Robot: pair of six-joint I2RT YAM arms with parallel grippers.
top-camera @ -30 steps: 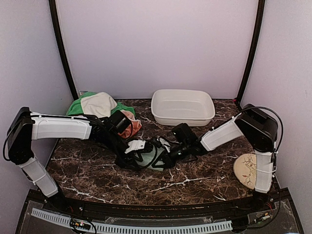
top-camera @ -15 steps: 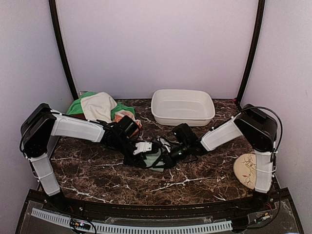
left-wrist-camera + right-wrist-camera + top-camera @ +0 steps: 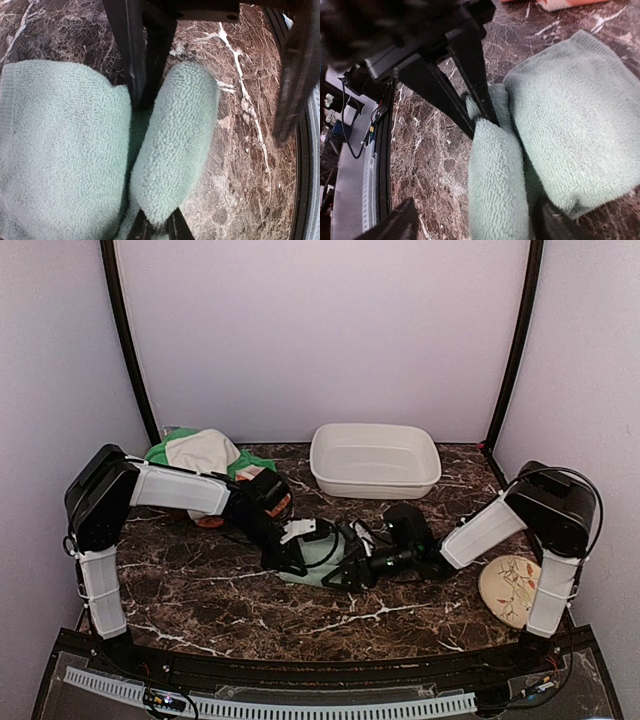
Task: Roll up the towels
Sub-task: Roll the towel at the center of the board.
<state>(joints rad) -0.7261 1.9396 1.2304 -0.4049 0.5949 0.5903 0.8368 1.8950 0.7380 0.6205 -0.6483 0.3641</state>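
Left fingers [image 3: 135, 60] pinch the rolled fold of the sage-green towel [image 3: 60, 150] on the worktop [image 3: 240, 150], right fingers [image 3: 402, 225] spread wide astride the roll.

A sage towel [image 3: 322, 562] lies near the middle of the dark marble surface [image 3: 200, 590]. The left end effector [image 3: 299, 556] is down on the towel's left side and the right end effector [image 3: 351, 571] is at its right edge. A white basin [image 3: 375, 462] stands at the far edge. Green, cream and orange towels [image 3: 200, 453] are heaped in the far left corner. A plate [image 3: 505, 590] lies by the right edge.
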